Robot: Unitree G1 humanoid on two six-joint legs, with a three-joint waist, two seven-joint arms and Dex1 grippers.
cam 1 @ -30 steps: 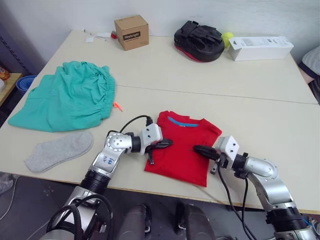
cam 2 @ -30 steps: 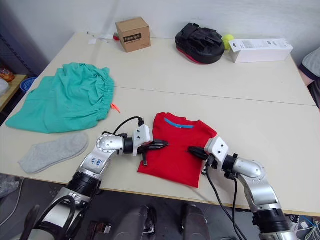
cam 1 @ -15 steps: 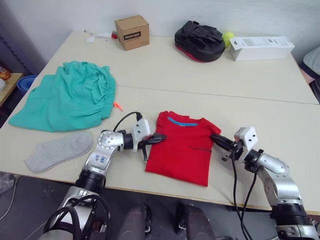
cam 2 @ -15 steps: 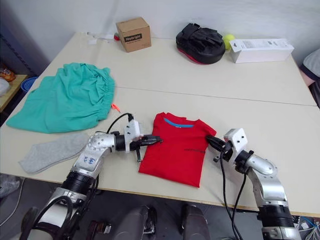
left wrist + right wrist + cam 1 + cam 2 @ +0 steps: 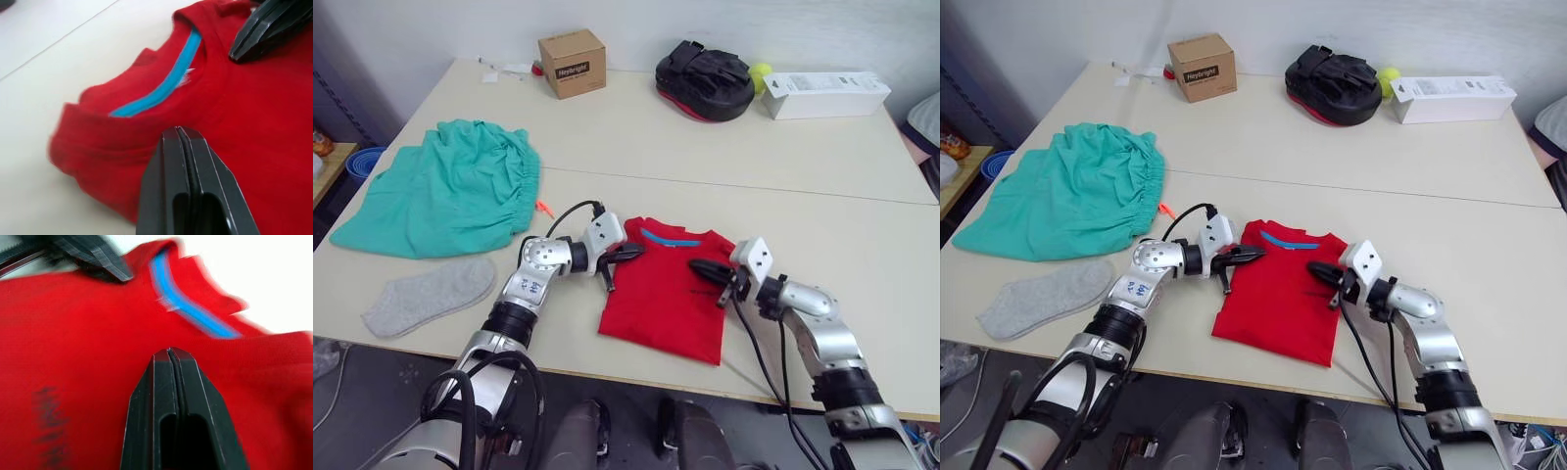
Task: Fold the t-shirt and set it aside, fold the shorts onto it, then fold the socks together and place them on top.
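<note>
Both grippers are converging again on the upper part of the shirt [image 5: 666,294]: half a second ago they were drawn apart to either side of it, and now the left gripper [image 5: 632,254] is sitting at the shirt's left shoulder while the right gripper [image 5: 702,266] is reaching in over the right shoulder, near the collar. The wrist views are showing each gripper's fingers pressed together with nothing between them, hovering over or resting on the red cloth. The shirt is lying near the front edge of the tabletop [image 5: 822,225], roughly at its middle, already narrowed into a tall rectangle with the blue neckband toward the far side. In all likelihood the side folds are done and the grippers are smoothing the shirt near the collar; setting the shirt aside is not yet done. The shorts [image 5: 445,186] are lying unfolded near the left edge, with the sock [image 5: 429,294] flat near the front-left corner, both untouched. Along the far edge are standing a cardboard box [image 5: 572,63], a black bag [image 5: 703,80], a yellow ball [image 5: 760,71] and a long white box [image 5: 824,94]. A pale wall is running behind the tabletop.
</note>
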